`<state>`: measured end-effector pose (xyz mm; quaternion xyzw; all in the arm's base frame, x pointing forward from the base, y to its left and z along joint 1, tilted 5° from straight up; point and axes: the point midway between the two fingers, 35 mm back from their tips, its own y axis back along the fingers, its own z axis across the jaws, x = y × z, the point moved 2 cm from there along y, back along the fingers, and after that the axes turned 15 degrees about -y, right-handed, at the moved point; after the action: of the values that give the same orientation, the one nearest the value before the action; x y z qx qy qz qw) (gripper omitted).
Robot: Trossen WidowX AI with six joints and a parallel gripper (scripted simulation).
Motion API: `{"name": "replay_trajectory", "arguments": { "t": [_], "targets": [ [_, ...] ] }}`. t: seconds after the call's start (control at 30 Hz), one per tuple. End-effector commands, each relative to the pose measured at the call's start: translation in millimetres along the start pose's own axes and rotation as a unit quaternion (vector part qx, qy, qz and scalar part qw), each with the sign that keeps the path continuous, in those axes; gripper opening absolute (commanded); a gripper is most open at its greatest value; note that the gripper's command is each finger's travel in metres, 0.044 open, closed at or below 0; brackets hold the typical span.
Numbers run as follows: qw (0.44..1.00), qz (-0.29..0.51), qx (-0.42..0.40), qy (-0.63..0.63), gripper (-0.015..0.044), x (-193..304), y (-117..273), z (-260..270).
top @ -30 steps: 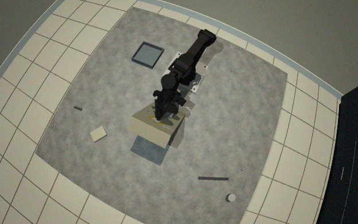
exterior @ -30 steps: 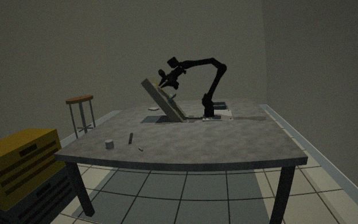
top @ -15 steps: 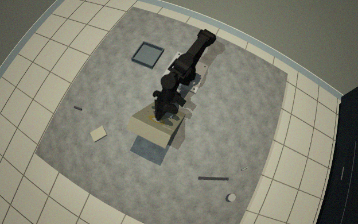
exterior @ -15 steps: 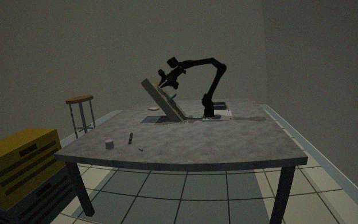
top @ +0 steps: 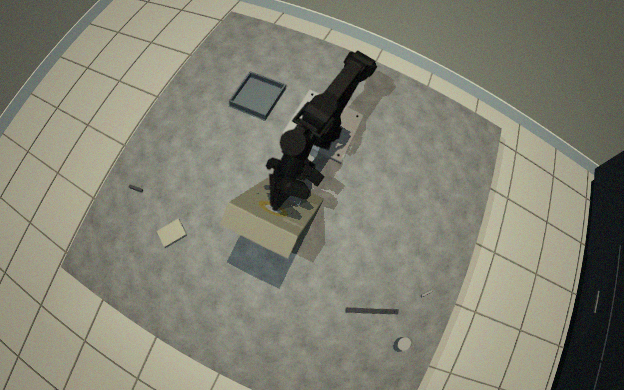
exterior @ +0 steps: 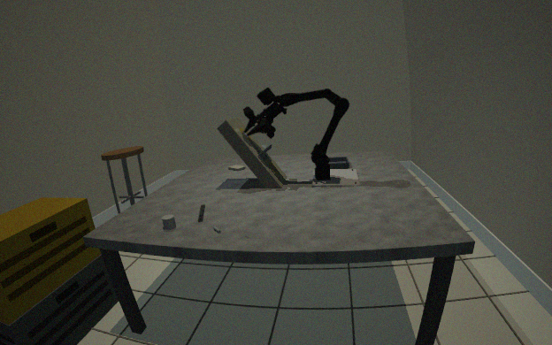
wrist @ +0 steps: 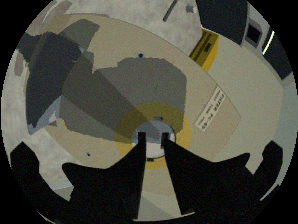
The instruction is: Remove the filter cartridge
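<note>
The service panel (top: pixel 262 231) (exterior: pixel 249 155) (wrist: pixel 212 145) stands tilted on the table. The round pale cartridge (wrist: pixel 153 148) sits in it, inside a yellow ring (wrist: pixel 183 136). My gripper (top: pixel 274 207) (exterior: pixel 246 134) (wrist: pixel 154 143) is at the cartridge face, its two narrow fingertips part-way apart, with pale face showing between them. The fingertips cover the places where the slots may be, so I cannot tell whether they are inside them. Nothing is clearly pinched between them. The tray (top: pixel 247 112) (exterior: pixel 340 163) is an empty shallow square box beside the robot base.
A grey piece (exterior: pixel 265 150) sticks out from the panel's face below the gripper. A pale square block (top: pixel 171 233), a dark short rod (top: pixel 135 188), a long dark bar (top: pixel 372 311) and a pale cylinder (top: pixel 403 344) lie on the table.
</note>
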<state>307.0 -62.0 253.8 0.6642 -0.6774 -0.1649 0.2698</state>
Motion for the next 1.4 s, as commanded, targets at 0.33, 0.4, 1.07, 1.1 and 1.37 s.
{"name": "replay_trajectory", "arguments": {
  "t": [0.33,0.4,1.07,1.1,1.37],
  "targets": [
    [1.000,0.002,-0.001,-0.002,0.0089,0,-2,2],
    [1.000,0.002,-0.001,-0.002,0.0089,0,-4,2],
    [1.000,0.002,0.000,-0.002,0.0089,0,-12,2],
    [1.000,0.002,0.000,-0.002,0.0089,0,-12,2],
    [1.000,0.002,0.000,-0.002,0.0089,0,-15,2]
  ]
}}
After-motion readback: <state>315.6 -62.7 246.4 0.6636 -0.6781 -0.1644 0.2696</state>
